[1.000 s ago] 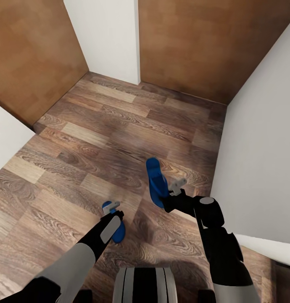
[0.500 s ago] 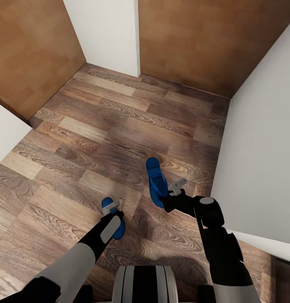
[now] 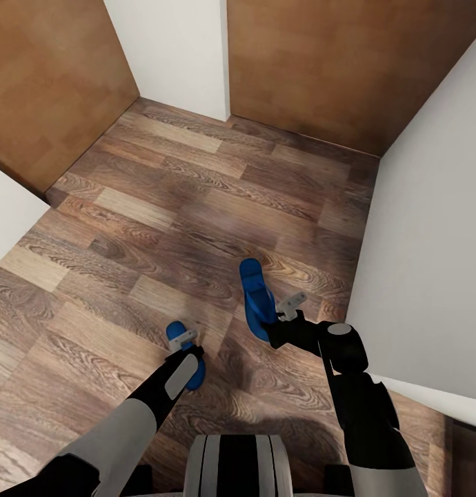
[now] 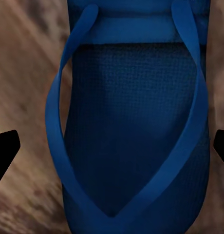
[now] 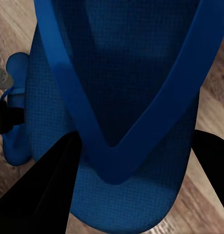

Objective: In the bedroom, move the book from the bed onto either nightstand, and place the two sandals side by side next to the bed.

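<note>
One sandal is picked up, clamped in the right gripper (image 3: 288,308), the other below the left gripper, still on the wood floor (image 3: 148,207); bedside placing and book remain.

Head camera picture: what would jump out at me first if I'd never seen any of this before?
Two bright blue sandals against the brown wood floor: the left sandal sits at the left hand, the right sandal at the right hand, each arm reaching down to one. The wrist cameras look straight onto the sandals' straps. Plain white walls close in on the right.
</note>
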Tool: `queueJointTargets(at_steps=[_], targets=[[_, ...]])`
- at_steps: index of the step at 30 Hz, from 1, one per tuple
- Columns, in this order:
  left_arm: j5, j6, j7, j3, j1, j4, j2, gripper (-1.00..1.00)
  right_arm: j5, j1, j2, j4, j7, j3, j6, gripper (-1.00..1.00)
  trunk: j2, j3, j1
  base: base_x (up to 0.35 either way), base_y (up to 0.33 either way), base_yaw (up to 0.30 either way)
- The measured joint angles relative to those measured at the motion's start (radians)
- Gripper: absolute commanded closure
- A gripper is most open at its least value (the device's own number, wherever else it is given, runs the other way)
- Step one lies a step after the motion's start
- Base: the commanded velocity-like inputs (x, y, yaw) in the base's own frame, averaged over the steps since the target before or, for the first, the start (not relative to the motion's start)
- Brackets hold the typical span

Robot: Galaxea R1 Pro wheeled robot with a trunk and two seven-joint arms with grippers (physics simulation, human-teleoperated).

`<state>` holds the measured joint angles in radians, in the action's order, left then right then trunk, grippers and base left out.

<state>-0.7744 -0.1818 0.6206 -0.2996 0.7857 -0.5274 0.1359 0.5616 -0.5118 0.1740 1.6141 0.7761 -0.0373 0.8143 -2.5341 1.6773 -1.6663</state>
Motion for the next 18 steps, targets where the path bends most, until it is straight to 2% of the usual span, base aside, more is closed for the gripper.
queueJointTargets(at_steps=[11, 12, 18], targets=[[-0.003, 0.008, -0.037, 0.0, -0.002, 0.003, -0.001, -1.0, 0.0, 0.0, 0.0, 0.0, 0.0, 0.0, 0.0, 1.0, 0.0, 0.0, 0.0, 0.0, 0.0, 0.0], [-0.002, 0.007, -0.044, 0.0, -0.002, 0.005, -0.001, 1.0, 0.0, 0.0, 0.0, 0.0, 0.0, 0.0, 0.0, 1.0, 0.0, 0.0, 0.0, 0.0, 0.0, 0.0], [-0.002, 0.003, -0.077, 0.0, -0.002, 0.015, -0.003, 1.0, 0.0, 0.0, 0.0, 0.0, 0.001, 0.0, 0.0, 1.0, 0.0, 0.0, 0.0, 0.0, 0.0, 0.0]])
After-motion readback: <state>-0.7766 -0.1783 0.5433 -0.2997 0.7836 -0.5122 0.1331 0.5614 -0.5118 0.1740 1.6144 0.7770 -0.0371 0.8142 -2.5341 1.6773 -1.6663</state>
